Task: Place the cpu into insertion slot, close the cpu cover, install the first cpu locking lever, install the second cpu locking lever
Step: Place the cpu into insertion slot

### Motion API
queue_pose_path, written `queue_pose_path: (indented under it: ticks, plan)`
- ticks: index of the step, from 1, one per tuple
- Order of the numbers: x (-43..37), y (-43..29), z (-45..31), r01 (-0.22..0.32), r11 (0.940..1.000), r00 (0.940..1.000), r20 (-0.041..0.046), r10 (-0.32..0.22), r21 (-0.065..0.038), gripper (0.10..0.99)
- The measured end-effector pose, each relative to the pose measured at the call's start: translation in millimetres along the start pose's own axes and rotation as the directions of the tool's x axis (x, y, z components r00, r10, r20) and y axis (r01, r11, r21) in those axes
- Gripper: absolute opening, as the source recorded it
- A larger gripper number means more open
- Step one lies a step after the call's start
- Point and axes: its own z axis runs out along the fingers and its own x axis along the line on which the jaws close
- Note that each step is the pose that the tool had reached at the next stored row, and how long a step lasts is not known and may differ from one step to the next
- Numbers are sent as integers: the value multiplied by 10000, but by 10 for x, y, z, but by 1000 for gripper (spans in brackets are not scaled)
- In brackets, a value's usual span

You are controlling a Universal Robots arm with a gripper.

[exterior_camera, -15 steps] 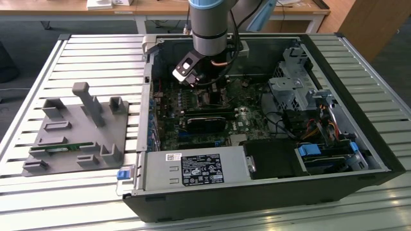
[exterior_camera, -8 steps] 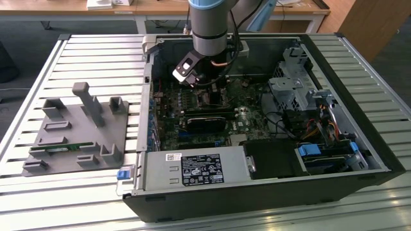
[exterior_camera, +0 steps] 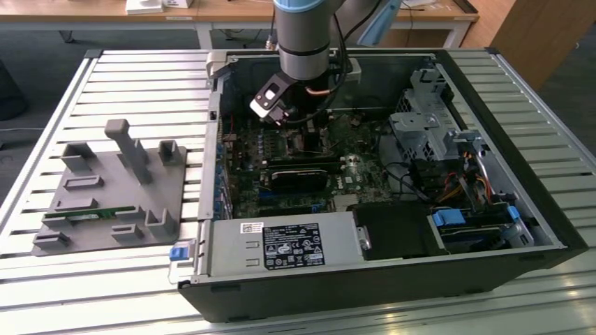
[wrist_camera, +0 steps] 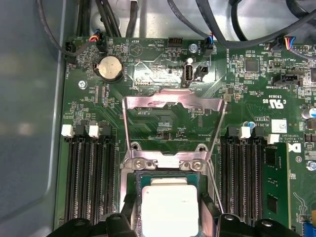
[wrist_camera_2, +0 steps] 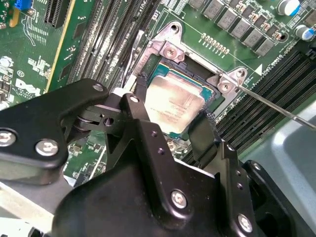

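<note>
Status: reaching into open computer case (exterior_camera: 373, 293) with gripper (wrist_camera_2: 173, 109), working over green board (wrist_camera: 237, 94). Chip between both black fingers (wrist_camera_2: 202, 138), spread wide open, not gripping, on two opposite sides in the second wrist view. Seeing chip flat, metal top up, right at socket (wrist_camera_2: 211, 94) opening; unable to tell whether fully seated or a touch above. Seeing cover (wrist_camera: 173, 102) flipped open in the first wrist view, lying back over board just beyond socket. Seeing thin wire lever (wrist_camera_2: 276, 107) angling away beside socket, not latched. Seeing case resting on slatted table (exterior_camera: 121, 77), grey parts tray (exterior_camera: 102, 195) just beside it on the exterior view's left.
</note>
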Motion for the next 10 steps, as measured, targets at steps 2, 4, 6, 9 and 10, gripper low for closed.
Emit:
queue_pose_path:
  ticks: [2, 4, 6, 9, 10]
  plan:
    - [10, 0, 1, -24, 10000, 10000, -3, 24, -2, 612]
    - [25, 0, 0, -41, 10000, 10000, 0, 41, -1, 612]
    - [35, 0, 1, -55, 10000, 10000, 1, 55, -1, 612]
    - [35, 0, 1, -66, 10000, 10000, 1, 66, -1, 612]
    - [34, 1, 0, -68, 10000, 10000, -11, 68, 0, 612]
